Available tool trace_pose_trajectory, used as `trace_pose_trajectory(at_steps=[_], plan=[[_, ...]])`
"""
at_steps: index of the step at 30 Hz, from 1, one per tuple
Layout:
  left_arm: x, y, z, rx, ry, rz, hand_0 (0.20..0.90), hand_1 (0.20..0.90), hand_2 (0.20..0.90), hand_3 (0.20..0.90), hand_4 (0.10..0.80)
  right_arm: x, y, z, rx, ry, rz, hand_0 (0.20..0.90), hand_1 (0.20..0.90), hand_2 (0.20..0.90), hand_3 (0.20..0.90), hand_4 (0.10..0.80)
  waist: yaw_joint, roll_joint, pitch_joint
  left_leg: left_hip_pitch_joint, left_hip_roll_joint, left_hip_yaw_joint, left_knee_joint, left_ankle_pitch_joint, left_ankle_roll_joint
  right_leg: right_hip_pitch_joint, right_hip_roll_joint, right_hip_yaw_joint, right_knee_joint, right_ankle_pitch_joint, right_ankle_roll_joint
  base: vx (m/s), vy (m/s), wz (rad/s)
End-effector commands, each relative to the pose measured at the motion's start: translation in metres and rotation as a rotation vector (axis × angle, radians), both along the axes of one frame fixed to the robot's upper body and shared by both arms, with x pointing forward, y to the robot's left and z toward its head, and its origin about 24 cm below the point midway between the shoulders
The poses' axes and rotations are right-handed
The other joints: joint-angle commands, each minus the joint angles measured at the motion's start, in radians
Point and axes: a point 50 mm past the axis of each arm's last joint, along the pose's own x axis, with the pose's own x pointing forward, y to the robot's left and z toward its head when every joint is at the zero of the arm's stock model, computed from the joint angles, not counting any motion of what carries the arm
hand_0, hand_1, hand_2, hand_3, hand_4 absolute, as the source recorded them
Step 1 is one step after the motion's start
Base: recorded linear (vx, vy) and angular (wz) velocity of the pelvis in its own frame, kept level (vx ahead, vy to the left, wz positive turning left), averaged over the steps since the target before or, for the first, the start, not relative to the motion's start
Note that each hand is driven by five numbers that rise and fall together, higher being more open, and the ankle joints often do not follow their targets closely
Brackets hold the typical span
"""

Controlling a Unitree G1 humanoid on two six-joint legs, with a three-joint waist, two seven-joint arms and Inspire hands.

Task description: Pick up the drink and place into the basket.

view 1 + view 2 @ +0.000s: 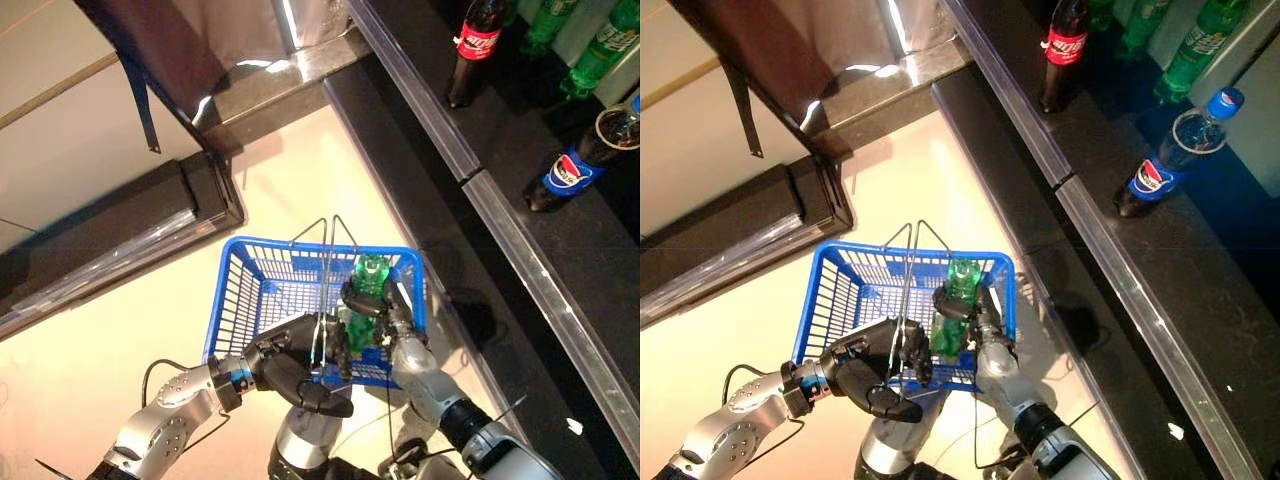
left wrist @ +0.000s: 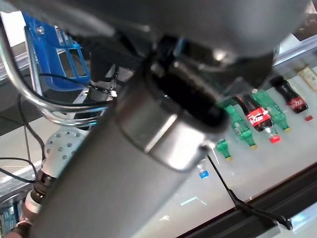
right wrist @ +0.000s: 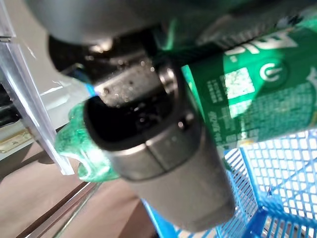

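Observation:
My right hand (image 1: 393,322) is shut on a green bottle (image 1: 368,292) and holds it tilted over the right side of the blue basket (image 1: 240,300). The bottle also shows in the right eye view (image 1: 956,300) and close up in the right wrist view (image 3: 257,99), with the basket's blue mesh (image 3: 277,168) below it. My left hand (image 1: 295,370) is shut on the basket's thin wire handles (image 1: 326,262) and holds the basket raised in front of me. The handles show in the left wrist view (image 2: 29,99).
A dark shelf (image 1: 480,130) runs along the right, with a silver rail (image 1: 520,260) at its edge. On it stand a dark cola bottle with a red label (image 1: 470,50), a blue-label cola bottle (image 1: 585,160) and green bottles (image 1: 600,50). A dark cabinet (image 1: 110,220) lies at the left.

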Motion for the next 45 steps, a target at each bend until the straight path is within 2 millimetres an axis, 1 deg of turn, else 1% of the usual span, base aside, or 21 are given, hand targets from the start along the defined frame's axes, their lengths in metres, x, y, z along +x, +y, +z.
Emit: trace_pose_trajectory(at_steps=[1, 3, 6, 8, 12, 16, 19, 22, 25, 29, 30, 31, 33, 38, 41, 43, 45], plan=[[-0.012, -0.046, 0.084, -0.371, -0.436, -0.287, 0.3, 0.3, 0.3, 0.2, 0.1, 0.016, 0.064, 0.058, 0.097, -0.234, 0.183, 0.3, 0.3, 0.3, 0.2, 0.1, 0.003, 0.04, -0.041, -0.012, -0.011, -0.015, 0.067, -0.057, 0.038, -0.083, 0.0, 0.016, -0.04, 0.225, -0.078, -0.003, -0.01, 0.04], [-0.012, -0.046, 0.085, -0.368, -0.436, -0.29, 0.3, 0.3, 0.3, 0.2, 0.1, 0.017, 0.063, 0.055, 0.069, -0.218, 0.185, 0.3, 0.3, 0.3, 0.2, 0.1, 0.006, 0.041, -0.038, -0.014, -0.012, -0.016, 0.067, -0.056, 0.039, -0.086, -0.002, 0.015, -0.04, 0.227, -0.076, -0.002, -0.006, 0.02], [-0.01, -0.045, 0.086, -0.364, -0.442, -0.287, 0.3, 0.3, 0.3, 0.2, 0.1, 0.022, 0.054, 0.042, -0.089, -0.169, 0.181, 0.3, 0.3, 0.3, 0.2, 0.1, 0.012, 0.042, -0.032, -0.02, -0.014, -0.018, 0.07, -0.055, 0.043, -0.092, -0.006, 0.013, -0.035, 0.23, -0.076, 0.001, -0.01, 0.03], [-0.009, -0.046, 0.087, -0.363, -0.443, -0.295, 0.3, 0.3, 0.3, 0.2, 0.1, 0.026, 0.046, 0.03, -0.195, -0.095, 0.155, 0.3, 0.3, 0.3, 0.2, 0.1, 0.016, 0.039, -0.03, -0.025, -0.016, -0.019, 0.073, -0.055, 0.043, -0.096, -0.005, 0.015, -0.033, 0.231, -0.075, 0.005, -0.008, 0.02], [-0.006, -0.049, 0.091, -0.351, -0.449, -0.316, 0.3, 0.3, 0.3, 0.2, 0.1, 0.036, 0.03, 0.017, -0.389, 0.002, 0.145, 0.3, 0.3, 0.3, 0.2, 0.1, 0.028, 0.033, -0.022, -0.029, -0.015, -0.02, 0.077, -0.056, 0.044, -0.095, -0.007, 0.014, -0.033, 0.234, -0.072, 0.009, -0.029, 0.01], [-0.004, -0.054, 0.093, -0.342, -0.454, -0.324, 0.3, 0.3, 0.3, 0.2, 0.1, 0.044, 0.018, 0.014, -0.646, 0.017, 0.155, 0.3, 0.3, 0.3, 0.2, 0.1, 0.034, 0.032, -0.014, -0.034, -0.015, -0.02, 0.082, -0.056, 0.047, -0.106, -0.011, 0.013, -0.022, 0.238, -0.071, 0.0, -0.012, 0.01], [-0.003, -0.058, 0.093, -0.34, -0.46, -0.327, 0.3, 0.3, 0.3, 0.2, 0.1, 0.048, 0.011, 0.013, -0.776, 0.035, 0.153, 0.3, 0.3, 0.3, 0.2, 0.1, 0.035, 0.034, -0.006, -0.04, -0.016, -0.02, 0.083, -0.054, 0.051, -0.116, -0.012, 0.016, -0.016, 0.241, -0.069, -0.007, -0.002, 0.07], [-0.003, -0.06, 0.093, -0.339, -0.463, -0.323, 0.3, 0.3, 0.3, 0.2, 0.1, 0.05, 0.006, 0.013, -0.81, 0.046, 0.139, 0.3, 0.3, 0.3, 0.2, 0.1, 0.034, 0.036, 0.002, -0.044, -0.016, -0.019, 0.083, -0.053, 0.054, -0.124, -0.014, 0.019, -0.012, 0.243, -0.069, -0.002, 0.002, 0.01], [-0.002, -0.063, 0.094, -0.344, -0.463, -0.319, 0.3, 0.3, 0.3, 0.2, 0.1, 0.048, 0.002, 0.008, -0.842, 0.066, 0.138, 0.3, 0.3, 0.3, 0.2, 0.1, 0.031, 0.038, 0.009, -0.048, -0.016, -0.016, 0.082, -0.052, 0.057, -0.135, -0.018, 0.022, -0.006, 0.245, -0.068, 0.0, 0.0, 0.0], [-0.002, -0.065, 0.096, -0.347, -0.47, -0.322, 0.3, 0.3, 0.3, 0.2, 0.1, 0.051, 0.0, 0.011, -0.89, 0.047, 0.151, 0.3, 0.3, 0.3, 0.2, 0.1, 0.032, 0.034, 0.011, -0.057, -0.016, -0.014, 0.083, -0.053, 0.061, -0.148, -0.024, 0.022, -0.003, 0.252, -0.065, 0.0, 0.0, 0.0], [-0.002, -0.065, 0.096, -0.347, -0.47, -0.321, 0.3, 0.3, 0.3, 0.2, 0.1, 0.051, 0.0, 0.012, -0.887, 0.047, 0.152, 0.676, 0.676, 0.676, 0.639, 0.539, 0.031, 0.033, 0.011, -0.057, -0.014, -0.013, 0.083, -0.053, 0.061, -0.148, -0.024, 0.022, -0.004, 0.253, -0.065, 0.0, 0.0, 0.0], [-0.002, -0.065, 0.096, -0.348, -0.47, -0.32, 0.3, 0.3, 0.3, 0.2, 0.1, 0.052, 0.0, 0.014, -0.877, 0.041, 0.144, 0.9, 0.9, 0.9, 0.9, 0.8, 0.03, 0.03, 0.011, -0.059, -0.013, -0.011, 0.083, -0.053, 0.061, -0.15, -0.025, 0.023, -0.004, 0.254, -0.064, 0.0, 0.0, 0.0], [-0.002, -0.066, 0.097, -0.352, -0.465, -0.318, 0.3, 0.3, 0.3, 0.2, 0.1, 0.054, -0.001, 0.017, -0.866, 0.031, 0.143, 0.9, 0.9, 0.9, 0.9, 0.8, 0.029, 0.028, 0.011, -0.06, -0.012, -0.009, 0.083, -0.053, 0.061, -0.153, -0.026, 0.024, -0.004, 0.256, -0.063, 0.0, 0.0, 0.0], [-0.002, -0.065, 0.097, -0.35, -0.468, -0.306, 0.3, 0.3, 0.3, 0.2, 0.1, 0.059, 0.003, 0.034, -0.832, -0.066, 0.134, 0.9, 0.9, 0.9, 0.9, 0.8, 0.022, 0.019, 0.011, -0.065, -0.004, -0.003, 0.077, -0.051, 0.061, -0.161, -0.023, 0.024, -0.007, 0.258, -0.063, 0.0, 0.0, 0.0], [-0.001, -0.061, 0.094, -0.337, -0.462, -0.277, 0.3, 0.3, 0.3, 0.2, 0.1, 0.06, 0.008, 0.055, -0.792, -0.177, 0.125, 0.9, 0.9, 0.9, 0.9, 0.8, 0.011, 0.01, 0.011, -0.064, 0.002, 0.004, 0.071, -0.05, 0.06, -0.164, -0.02, 0.027, -0.01, 0.26, -0.062, 0.0, 0.0, 0.0], [0.001, -0.057, 0.092, -0.326, -0.457, -0.253, 0.3, 0.3, 0.3, 0.2, 0.1, 0.057, 0.015, 0.072, -0.767, -0.274, 0.124, 0.9, 0.9, 0.9, 0.9, 0.8, 0.001, -0.002, 0.011, -0.064, 0.007, 0.008, 0.067, -0.051, 0.06, -0.171, -0.017, 0.03, -0.012, 0.263, -0.062, -0.039, -0.026, -0.01], [0.003, -0.052, 0.09, -0.318, -0.458, -0.227, 0.3, 0.3, 0.3, 0.2, 0.1, 0.051, 0.019, 0.084, -0.742, -0.35, 0.132, 0.9, 0.9, 0.9, 0.9, 0.8, -0.013, -0.012, 0.011, -0.064, 0.012, 0.017, 0.064, -0.052, 0.06, -0.177, -0.013, 0.037, -0.015, 0.264, -0.061, -0.053, -0.015, -0.05]])
